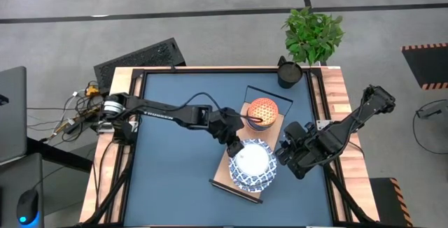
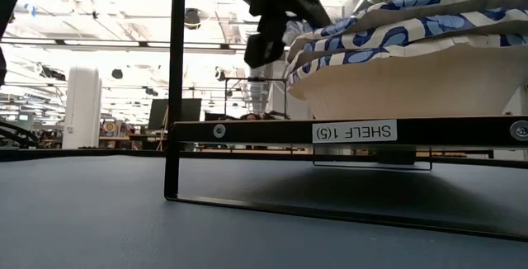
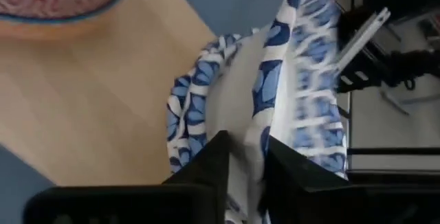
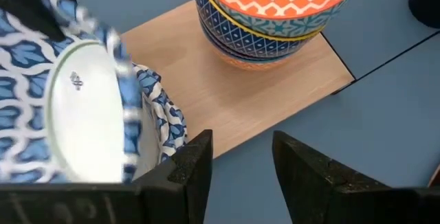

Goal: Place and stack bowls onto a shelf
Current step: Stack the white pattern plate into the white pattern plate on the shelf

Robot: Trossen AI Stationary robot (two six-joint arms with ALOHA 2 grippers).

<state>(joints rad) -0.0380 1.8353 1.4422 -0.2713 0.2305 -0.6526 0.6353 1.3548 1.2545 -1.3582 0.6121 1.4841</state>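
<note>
White-and-blue bowls (image 1: 253, 165) are sitting stacked low in the frame's centre on the shelf (image 1: 225, 172). Your left gripper (image 1: 236, 143) is straddling the top rim, jaws barely parted; right gripper (image 1: 289, 159) is idling spread. Lifting crookedly could drag that bowl off.
</note>
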